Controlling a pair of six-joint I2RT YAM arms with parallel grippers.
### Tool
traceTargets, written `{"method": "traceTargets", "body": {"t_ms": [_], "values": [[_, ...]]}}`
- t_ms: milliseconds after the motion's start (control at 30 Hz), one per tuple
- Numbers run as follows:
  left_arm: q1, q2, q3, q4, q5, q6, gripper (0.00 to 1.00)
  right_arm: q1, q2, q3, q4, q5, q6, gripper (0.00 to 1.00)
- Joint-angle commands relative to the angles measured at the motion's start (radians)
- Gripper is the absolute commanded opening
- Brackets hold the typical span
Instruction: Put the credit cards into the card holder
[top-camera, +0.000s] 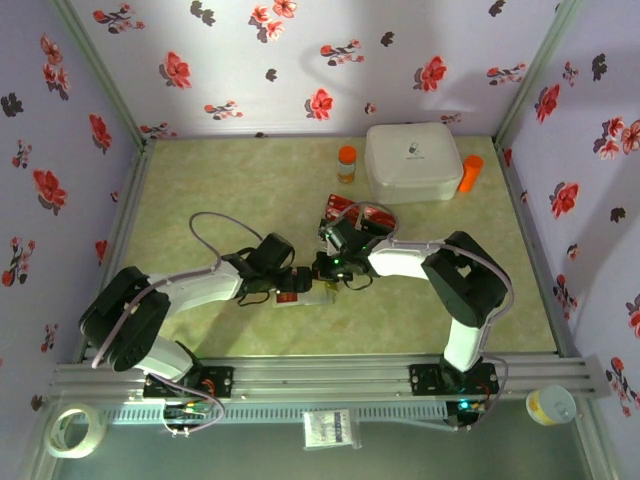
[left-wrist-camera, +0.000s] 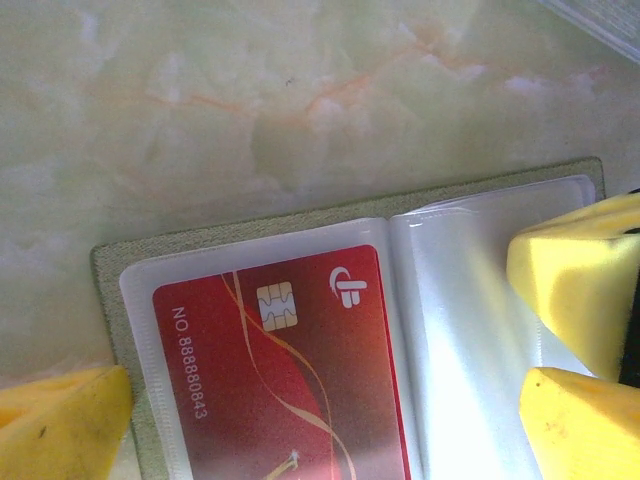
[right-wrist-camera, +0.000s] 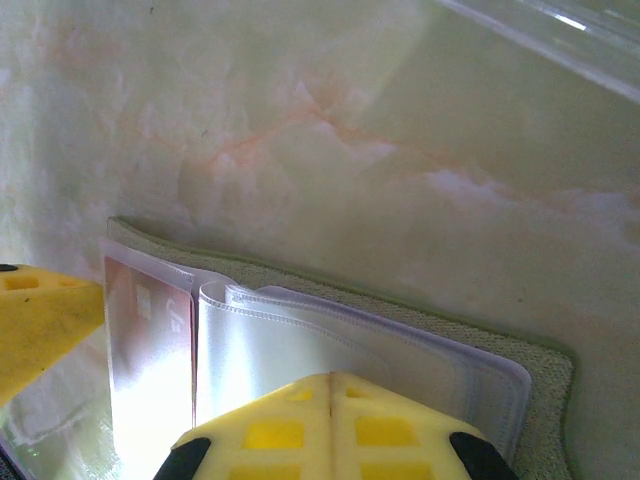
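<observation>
Room: walls (top-camera: 250, 60) in pale violet paper with red and dark flowers close the left, far and right sides; metal posts stand in the corners.
Surface: the table (top-camera: 230, 190) is pale green and glossy, marbled with thin orange veins; a metal rail (top-camera: 320, 372) runs along its near edge.
Tape: a roll (top-camera: 75, 430) lies outside the rail, at the near left corner.
Left gripper (top-camera: 290, 283): jaws wide apart and holding nothing; one yellow finger (left-wrist-camera: 60, 425) is at the left edge of the holder.
Holder (left-wrist-camera: 330, 212): it lies open and flat near the middle of the table, between the two grippers; olive cloth shows around the clear sleeves.
Card (left-wrist-camera: 290, 370): red, with a chip, inside the left sleeve.
Right gripper (right-wrist-camera: 331, 385): jaws together; the tips are over the empty right sleeve (right-wrist-camera: 300, 345); if they touch it I cannot tell.
Cards (top-camera: 372, 214): a loose red pile just behind the right gripper, apart from the holder.
Bottle (top-camera: 346, 163): orange cap, upright, just left of the box.
Box (top-camera: 412, 162): white, rounded, near the far wall.
Second bottle (top-camera: 470, 173): orange, against the right side of the box.
Tub (top-camera: 550, 405): small, pale, outside the rail at the near right.
</observation>
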Motion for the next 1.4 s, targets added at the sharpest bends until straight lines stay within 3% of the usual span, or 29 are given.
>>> {"method": "traceTargets", "body": {"t_ms": [0,533,833,1000,1367], "values": [[-0.001,-0.008,-0.012,0.008,-0.022,0.029,1.00,0.011,0.024,0.002,-0.015,-0.009,0.016,0.02],[-0.010,0.077,-0.017,-0.003,-0.022,0.066,0.83,0.009,-0.020,0.006,-0.014,-0.009,0.026,0.04],[-0.012,0.081,-0.021,0.000,-0.024,0.064,0.83,-0.013,-0.087,-0.014,-0.022,0.018,0.030,0.36],[-0.012,0.083,-0.017,-0.001,-0.023,0.065,0.83,-0.013,-0.073,-0.027,-0.008,0.016,0.038,0.42],[-0.014,0.077,-0.018,0.001,-0.024,0.061,0.84,-0.013,-0.019,-0.056,0.070,-0.025,0.086,0.46]]}}
